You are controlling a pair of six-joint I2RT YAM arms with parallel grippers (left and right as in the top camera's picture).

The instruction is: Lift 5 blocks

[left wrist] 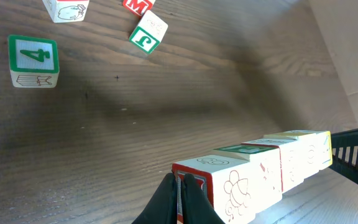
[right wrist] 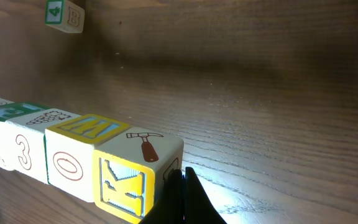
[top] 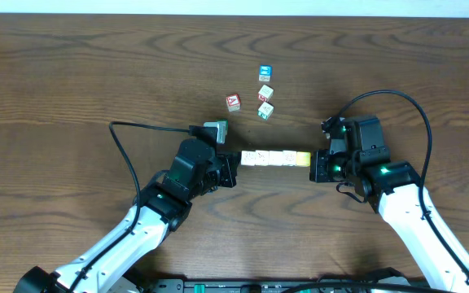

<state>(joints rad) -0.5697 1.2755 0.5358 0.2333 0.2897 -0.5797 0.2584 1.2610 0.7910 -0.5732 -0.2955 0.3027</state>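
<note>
Five blocks form one tight straight row between my grippers, cream faces up and the yellow one at the right end. My left gripper is shut, its tips pressed flat against the row's left end. The left wrist view has those tips on the red-framed end of the bee block. My right gripper is shut too and presses the yellow K block with its tips. Nothing sits between either pair of fingers. The row is clear of the table.
Other cubes lie behind the row: a green 4 cube by the left arm, a red one, a blue one, a red-marked one and a green one. Cables loop off both arms.
</note>
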